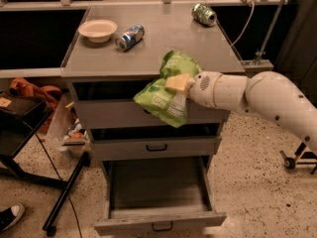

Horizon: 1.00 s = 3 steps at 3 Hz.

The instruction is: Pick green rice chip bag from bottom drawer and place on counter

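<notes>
Above the open bottom drawer, gripper clamps green rice chip bag.

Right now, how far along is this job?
Done: the bottom drawer stands open and the green rice chip bag is out of it. In hand: the hand, shut on the bag, holds it before the upper drawers, by the counter front edge. Left: set it on the counter.
</notes>
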{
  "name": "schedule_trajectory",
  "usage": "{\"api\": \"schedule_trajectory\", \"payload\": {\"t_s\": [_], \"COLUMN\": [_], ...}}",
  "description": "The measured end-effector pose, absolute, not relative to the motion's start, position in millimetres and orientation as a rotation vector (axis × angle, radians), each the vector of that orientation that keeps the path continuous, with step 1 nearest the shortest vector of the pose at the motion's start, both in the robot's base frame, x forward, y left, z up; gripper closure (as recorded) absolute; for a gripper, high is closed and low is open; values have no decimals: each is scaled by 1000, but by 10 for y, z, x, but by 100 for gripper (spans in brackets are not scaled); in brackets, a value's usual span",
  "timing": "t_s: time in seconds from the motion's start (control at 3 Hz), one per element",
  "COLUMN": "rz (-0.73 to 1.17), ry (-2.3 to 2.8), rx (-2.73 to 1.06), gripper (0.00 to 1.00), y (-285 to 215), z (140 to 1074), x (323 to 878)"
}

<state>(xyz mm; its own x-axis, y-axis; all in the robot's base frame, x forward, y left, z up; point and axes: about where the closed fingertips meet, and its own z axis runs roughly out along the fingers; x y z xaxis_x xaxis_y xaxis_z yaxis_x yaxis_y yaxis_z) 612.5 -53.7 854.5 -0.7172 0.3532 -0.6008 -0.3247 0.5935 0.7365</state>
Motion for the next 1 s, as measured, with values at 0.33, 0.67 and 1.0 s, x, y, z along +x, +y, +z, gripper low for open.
{"api": "schedule_trajectory", "payload": {"t_s": [0.33,0.67,1.0], "rz": [1095,1067,1074], "ry": [1971,1898,1875], "rx": [45,41,33], "gripper": [100,100,100], "y": [-598,-616,-612], "z": [8987,9400,9662], "x": [6491,6870,7282]}}
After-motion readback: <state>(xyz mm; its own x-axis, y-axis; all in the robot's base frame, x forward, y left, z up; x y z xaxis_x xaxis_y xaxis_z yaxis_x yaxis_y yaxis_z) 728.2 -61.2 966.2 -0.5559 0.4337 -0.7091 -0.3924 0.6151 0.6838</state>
